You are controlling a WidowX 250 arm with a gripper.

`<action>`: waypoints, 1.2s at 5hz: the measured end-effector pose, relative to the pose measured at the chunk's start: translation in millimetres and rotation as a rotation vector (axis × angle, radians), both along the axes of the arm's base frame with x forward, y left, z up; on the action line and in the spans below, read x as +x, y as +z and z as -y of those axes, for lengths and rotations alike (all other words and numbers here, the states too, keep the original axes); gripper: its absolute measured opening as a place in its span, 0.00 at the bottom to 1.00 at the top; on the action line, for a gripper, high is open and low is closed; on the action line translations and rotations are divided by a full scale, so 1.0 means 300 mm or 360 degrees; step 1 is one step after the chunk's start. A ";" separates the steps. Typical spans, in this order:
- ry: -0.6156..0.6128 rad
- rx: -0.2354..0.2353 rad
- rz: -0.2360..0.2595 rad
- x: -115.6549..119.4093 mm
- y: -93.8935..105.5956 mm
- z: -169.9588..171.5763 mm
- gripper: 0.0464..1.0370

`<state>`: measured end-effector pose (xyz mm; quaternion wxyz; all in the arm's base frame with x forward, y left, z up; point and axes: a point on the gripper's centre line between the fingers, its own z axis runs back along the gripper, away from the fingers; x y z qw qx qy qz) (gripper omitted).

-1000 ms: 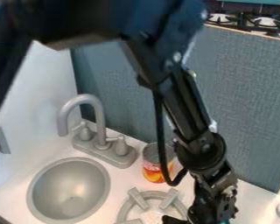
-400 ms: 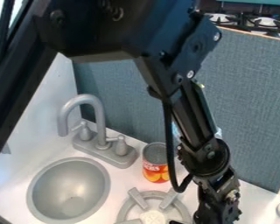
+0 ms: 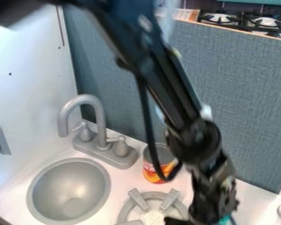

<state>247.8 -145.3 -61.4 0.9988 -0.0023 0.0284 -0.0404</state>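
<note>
One gripper hangs beside something teal, near the burner; whether it grasps that, or is clenched or released, I cannot tell. Beyond, a can stands upright on the counter, near the faucet. What is done or left is unclear.

The round grey sink basin is open from above, the hooked grey faucet behind it. A red-and-orange metal can blocks the way between faucet and black jointed arm
</note>
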 end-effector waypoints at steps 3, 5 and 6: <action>0.0544 0.0091 0.0178 0.132 0.118 -0.239 0.52; 0.0708 0.0214 0.0053 0.161 0.011 -0.259 0.52; 0.0810 0.0301 -0.0002 0.177 -0.035 -0.267 0.52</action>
